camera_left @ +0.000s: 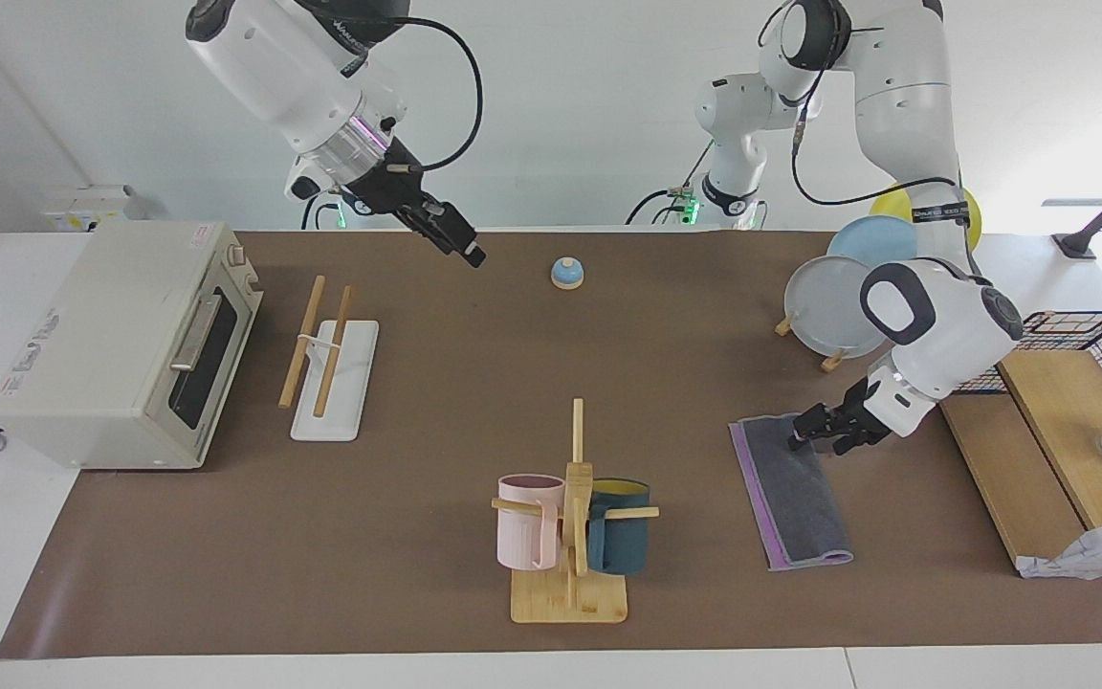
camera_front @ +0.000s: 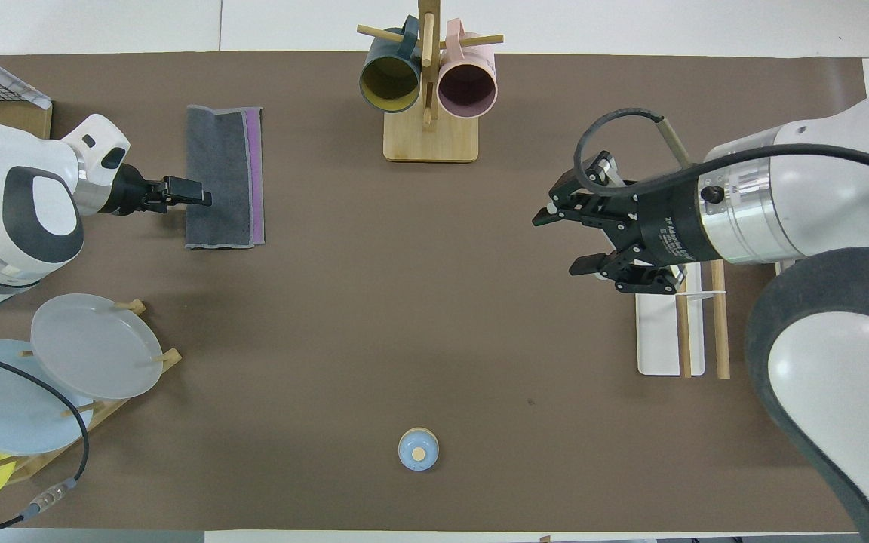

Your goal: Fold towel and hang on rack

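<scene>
The towel (camera_left: 795,498) (camera_front: 219,173) lies flat on the brown mat toward the left arm's end, folded into a narrow strip. Its dark grey face is up, with a purple band along one long edge. My left gripper (camera_left: 804,431) (camera_front: 204,197) is low at the towel's end nearer to the robots, over its edge. The rack (camera_left: 331,383) (camera_front: 657,339), two light-wood rods on a white base, stands toward the right arm's end beside the toaster oven. My right gripper (camera_left: 470,251) (camera_front: 564,241) is open and empty, raised over the mat between the rack and the bell.
A toaster oven (camera_left: 121,344) stands at the right arm's end. A mug tree (camera_left: 570,517) (camera_front: 428,83) with two cups stands mid-table, farther from the robots. A small blue bell (camera_left: 567,274) (camera_front: 418,449) sits near the robots. A plate stand (camera_left: 828,306) (camera_front: 87,347), wire basket (camera_left: 1096,344) and wooden board (camera_left: 1039,450) are at the left arm's end.
</scene>
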`<state>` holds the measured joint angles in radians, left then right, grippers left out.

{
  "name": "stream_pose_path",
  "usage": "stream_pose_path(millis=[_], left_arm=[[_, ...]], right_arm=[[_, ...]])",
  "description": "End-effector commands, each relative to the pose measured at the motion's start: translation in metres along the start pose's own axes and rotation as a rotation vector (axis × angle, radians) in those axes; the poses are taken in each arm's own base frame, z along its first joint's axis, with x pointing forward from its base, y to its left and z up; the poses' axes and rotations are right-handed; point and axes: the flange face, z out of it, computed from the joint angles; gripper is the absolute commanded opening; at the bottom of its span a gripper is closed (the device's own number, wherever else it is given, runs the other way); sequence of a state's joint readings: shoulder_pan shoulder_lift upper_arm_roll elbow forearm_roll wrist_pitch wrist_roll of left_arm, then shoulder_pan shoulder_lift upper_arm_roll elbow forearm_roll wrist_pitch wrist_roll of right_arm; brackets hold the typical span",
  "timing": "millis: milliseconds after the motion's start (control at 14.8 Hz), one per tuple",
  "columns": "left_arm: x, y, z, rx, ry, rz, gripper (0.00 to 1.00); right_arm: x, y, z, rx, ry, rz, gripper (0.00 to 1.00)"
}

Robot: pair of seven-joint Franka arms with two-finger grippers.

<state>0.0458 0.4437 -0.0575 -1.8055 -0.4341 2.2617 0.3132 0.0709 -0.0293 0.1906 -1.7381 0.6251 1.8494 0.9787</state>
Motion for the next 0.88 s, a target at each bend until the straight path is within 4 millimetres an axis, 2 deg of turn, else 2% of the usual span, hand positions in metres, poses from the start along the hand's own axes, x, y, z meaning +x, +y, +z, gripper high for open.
stream_pose_path(millis=[0, 202, 337, 540, 742, 810], left_arm=[[0.003, -0.004, 0.002, -0.026, 0.005, 0.019, 0.99], [0.003, -0.003, 0.004, -0.025, 0.008, 0.024, 0.95], [0.002, -0.001, 0.008, -0.022, 0.007, 0.025, 0.87], [0.0, 0.003, 0.012, -0.022, -0.002, 0.031, 0.84], [-0.002, 0.005, 0.015, -0.016, -0.003, 0.035, 0.8], [-0.004, 0.003, 0.017, -0.011, 0.001, 0.034, 0.76]], right_arm=[[0.006, 0.02, 0.002, 0.112, -0.084, 0.125, 0.69], [0.004, 0.022, 0.005, 0.147, -0.123, 0.145, 0.7], [0.018, 0.04, -0.001, 0.127, -0.133, 0.092, 0.71], [0.033, 0.052, -0.006, 0.132, -0.167, 0.02, 0.72], [0.045, 0.05, 0.012, 0.164, -0.21, -0.04, 0.72], [0.044, 0.049, 0.016, 0.158, -0.217, -0.042, 0.72]])
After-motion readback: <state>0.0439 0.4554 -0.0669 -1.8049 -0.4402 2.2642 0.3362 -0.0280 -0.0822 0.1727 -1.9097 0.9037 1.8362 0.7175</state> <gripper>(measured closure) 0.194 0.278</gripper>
